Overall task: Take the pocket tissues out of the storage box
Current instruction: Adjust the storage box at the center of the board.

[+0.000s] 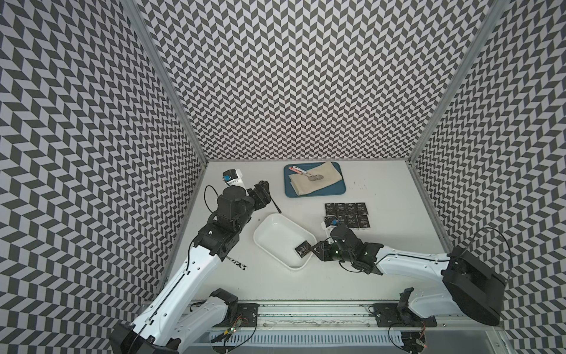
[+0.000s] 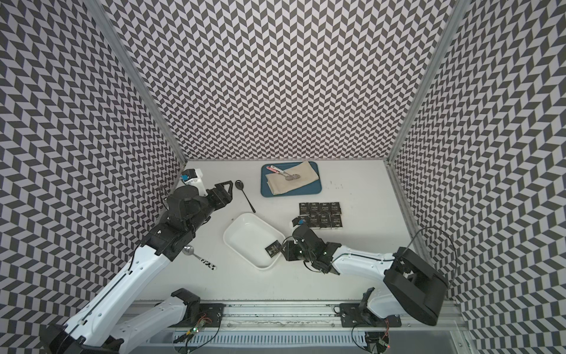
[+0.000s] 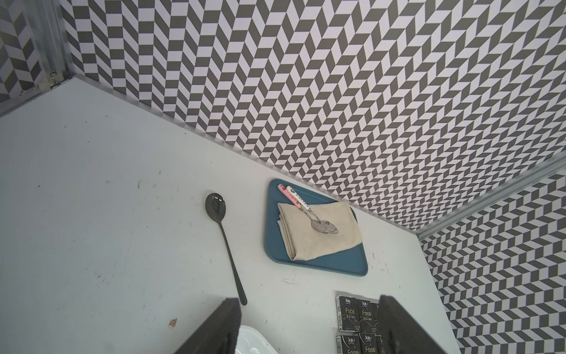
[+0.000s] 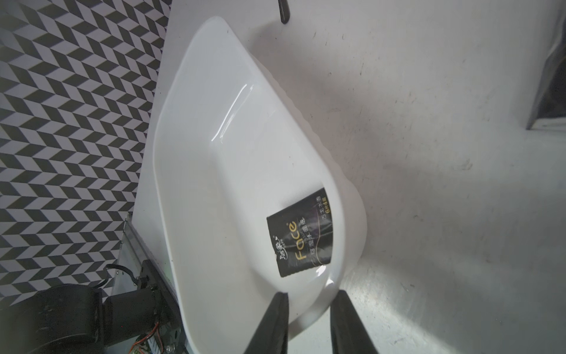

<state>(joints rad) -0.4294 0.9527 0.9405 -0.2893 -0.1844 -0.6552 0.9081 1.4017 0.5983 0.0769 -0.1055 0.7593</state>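
We count nine pocket tissues [image 1: 340, 210]: one in the single storage box [image 1: 272, 236] and eight on the table [image 1: 306, 285], one of those half hidden. We count four spoons [image 2: 246, 197], one blue tray [image 3: 337, 263] and one cloth [image 3: 321, 245].

A blue tray [image 3: 337, 263] holds a tan cloth [image 3: 321, 245] with two spoons [image 3: 323, 226] on top; a black spoon [image 3: 228, 245] lies nearby
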